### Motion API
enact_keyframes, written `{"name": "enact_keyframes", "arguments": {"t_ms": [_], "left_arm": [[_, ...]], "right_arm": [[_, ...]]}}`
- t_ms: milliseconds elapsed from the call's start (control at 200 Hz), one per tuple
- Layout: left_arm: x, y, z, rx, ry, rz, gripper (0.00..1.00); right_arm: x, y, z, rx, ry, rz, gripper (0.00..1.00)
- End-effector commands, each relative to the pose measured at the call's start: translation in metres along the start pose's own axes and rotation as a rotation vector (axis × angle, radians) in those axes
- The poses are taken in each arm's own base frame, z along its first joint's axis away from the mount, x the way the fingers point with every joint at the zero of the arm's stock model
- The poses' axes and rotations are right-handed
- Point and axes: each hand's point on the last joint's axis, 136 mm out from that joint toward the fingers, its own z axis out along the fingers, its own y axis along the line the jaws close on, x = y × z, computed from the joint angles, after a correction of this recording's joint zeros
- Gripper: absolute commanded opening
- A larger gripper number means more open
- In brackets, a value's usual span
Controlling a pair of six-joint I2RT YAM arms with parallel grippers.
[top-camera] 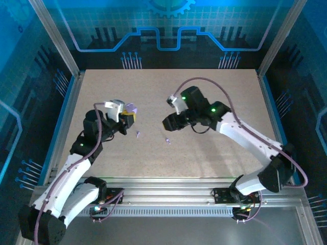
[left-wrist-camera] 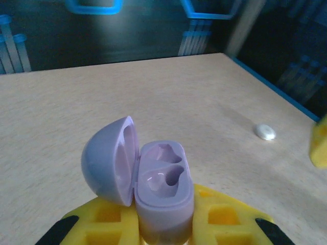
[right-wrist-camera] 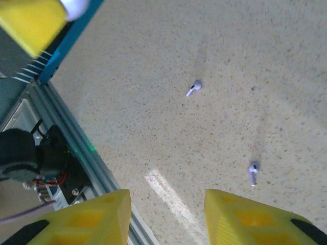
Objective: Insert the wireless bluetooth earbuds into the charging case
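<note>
The charging case (left-wrist-camera: 163, 191) is lavender, and my left gripper (left-wrist-camera: 163, 227) is shut on its base between yellow fingers (left-wrist-camera: 230, 219). Its domed lid (left-wrist-camera: 107, 163) is swung open to the left and both sockets are empty. From above, the case (top-camera: 131, 108) sits at the left gripper (top-camera: 126, 116), left of the table's middle. Two purple earbuds lie loose on the table, one (top-camera: 138, 134) just in front of the left gripper and another (top-camera: 167, 140) nearer the right one. My right gripper (right-wrist-camera: 166, 204) hovers open above the table, with those earbuds (right-wrist-camera: 193, 88) (right-wrist-camera: 253, 171) lying beyond its fingertips.
A small white oval thing (left-wrist-camera: 265, 131) lies on the table to the right of the case. A pale streak (right-wrist-camera: 171, 196) marks the tabletop under the right gripper. The metal rail (top-camera: 168, 186) runs along the near edge, with blue side walls (top-camera: 61, 117) around the table.
</note>
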Motion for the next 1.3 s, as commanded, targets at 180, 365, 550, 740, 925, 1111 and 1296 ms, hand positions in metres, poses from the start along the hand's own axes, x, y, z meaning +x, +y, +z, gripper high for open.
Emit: {"name": "enact_keyframes", "arguments": {"t_ms": [180,365,550,740,925,1111,1296], "left_arm": [[0.015,0.067,-0.031,-0.277,0.020,-0.200,0.06],[0.021,0.078,-0.037,-0.320,0.035,-0.216,0.06],[0.028,0.082,-0.038,-0.338,0.056,-0.205,0.07],[0.030,0.084,-0.040,-0.354,0.069,-0.188,0.08],[0.031,0.086,-0.040,-0.358,0.073,-0.187,0.08],[0.032,0.085,-0.040,-0.355,0.072,-0.182,0.08],[0.033,0.085,-0.040,-0.354,0.075,-0.182,0.08]], "right_arm": [[-0.011,0.008,0.068,0.136,0.065,0.267,0.40],[-0.008,0.001,0.114,0.226,0.141,0.377,0.39],[-0.003,-0.008,0.159,0.297,0.195,0.444,0.37],[0.001,-0.022,0.197,0.336,0.221,0.485,0.36],[0.010,-0.030,0.230,0.344,0.268,0.495,0.35],[0.016,-0.037,0.249,0.347,0.290,0.503,0.34],[0.017,-0.046,0.259,0.361,0.297,0.512,0.33]]}}
